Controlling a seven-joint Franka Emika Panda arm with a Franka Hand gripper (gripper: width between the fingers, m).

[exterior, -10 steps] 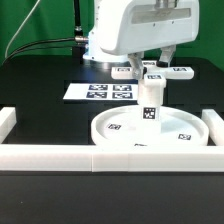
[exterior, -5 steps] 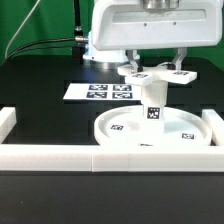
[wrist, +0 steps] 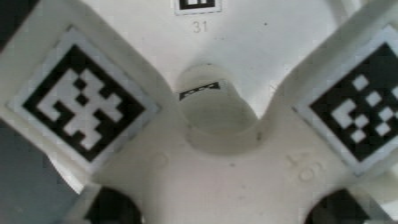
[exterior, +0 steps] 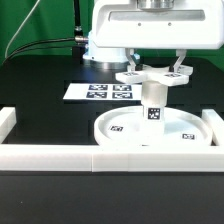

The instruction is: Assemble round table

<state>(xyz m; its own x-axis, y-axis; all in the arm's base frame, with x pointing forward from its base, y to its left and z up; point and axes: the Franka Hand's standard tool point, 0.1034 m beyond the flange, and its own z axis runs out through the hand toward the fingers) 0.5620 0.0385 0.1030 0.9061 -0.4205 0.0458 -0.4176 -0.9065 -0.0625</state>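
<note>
Now, hand: the two-finger gripper [exterior: 157, 72] was partly closed, pinching the white plastic cross-shaped base [exterior: 152, 76].
Change: a second before, the base sat about as high but turned another way.
Below hand: short white cylinder leg [exterior: 152, 110], upright on the big round white top [exterior: 120, 128].
Meaning: the base was already on the leg, being screwed on.

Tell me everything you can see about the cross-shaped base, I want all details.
The cross-shaped base is white, plastic-looking, with flat arms that carry black-and-white square tags; the wrist view shows two tagged arms meeting at a rounded hub. It lies level, held by the gripper directly above the upright leg, which stands in the middle of the round top. Base and leg touch. Part of the base is hidden behind the gripper.
</note>
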